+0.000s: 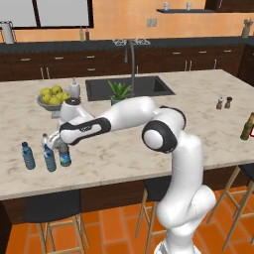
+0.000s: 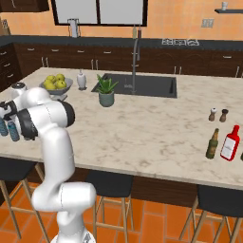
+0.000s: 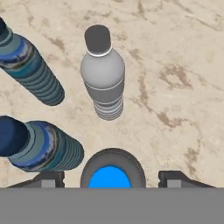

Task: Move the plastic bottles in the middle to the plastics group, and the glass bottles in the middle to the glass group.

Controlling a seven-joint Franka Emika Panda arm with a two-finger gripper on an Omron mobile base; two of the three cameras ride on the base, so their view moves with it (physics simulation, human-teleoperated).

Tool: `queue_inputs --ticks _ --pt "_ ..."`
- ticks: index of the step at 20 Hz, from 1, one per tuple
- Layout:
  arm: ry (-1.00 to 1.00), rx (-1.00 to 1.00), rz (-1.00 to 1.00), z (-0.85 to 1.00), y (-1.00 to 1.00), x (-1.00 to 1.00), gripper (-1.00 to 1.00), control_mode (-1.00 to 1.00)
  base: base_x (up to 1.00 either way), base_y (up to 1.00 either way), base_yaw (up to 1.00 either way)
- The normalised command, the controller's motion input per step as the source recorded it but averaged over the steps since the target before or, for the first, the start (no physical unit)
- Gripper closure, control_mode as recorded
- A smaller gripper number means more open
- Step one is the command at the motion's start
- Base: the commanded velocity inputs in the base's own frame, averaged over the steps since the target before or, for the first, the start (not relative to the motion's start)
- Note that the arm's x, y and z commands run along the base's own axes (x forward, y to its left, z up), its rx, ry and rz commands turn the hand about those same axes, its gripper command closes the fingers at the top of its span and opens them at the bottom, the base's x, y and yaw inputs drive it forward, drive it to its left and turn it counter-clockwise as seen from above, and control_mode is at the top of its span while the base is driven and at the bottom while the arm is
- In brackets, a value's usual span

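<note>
The jaws stand apart, one finger tip on each side of a blue-capped bottle (image 3: 112, 175) and clear of it; nothing is grasped. The gripper (image 1: 58, 147) hangs over the near left part of the marble island counter (image 1: 149, 134), directly above that bottle (image 1: 65, 156), which stands upright on the stone.

Counted in the hand view, four bottles stand together here: the blue-capped one between the finger tips, a clear whitish bottle (image 3: 103, 72) with a grey-looking cap beyond it, and two blue-tinted ribbed bottles, one just beside the blue-capped bottle (image 3: 41, 146) and one farther off (image 3: 30, 70). None of the four touches another. In the left base view two blue bottles (image 1: 28, 156) (image 1: 49, 158) stand left of the gripper, the second one close to it.

Outward from this cluster, one bowl of lemons (image 1: 53, 97) and one white pump bottle (image 1: 75, 89) stand toward the far edge, with one potted plant (image 1: 119, 93) beside the sink (image 1: 129, 87).

Well apart, at the opposite end of the counter, one olive-green glass bottle (image 2: 212, 144) and one red bottle (image 2: 230, 143) stand side by side near the front edge. Two small shakers (image 2: 218, 115) stand behind them.

Four stools (image 2: 109, 185) show along the near side of the counter.
</note>
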Motion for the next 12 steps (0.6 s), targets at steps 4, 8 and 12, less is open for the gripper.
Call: queue_inputs --ticks 4,8,12 --pt "0.0 0.07 0.0 0.37 -0.08 -0.08 -1.0 -1.0 0.0 0.0 0.0" --pt "0.0 0.09 0.0 0.5 -0.35 -0.01 -1.0 -1.0 0.0 0.0 0.0" --pt "0.0 -0.01 -0.02 0.21 -0.8 -0.04 -1.0 -1.0 0.0 0.0 0.0"
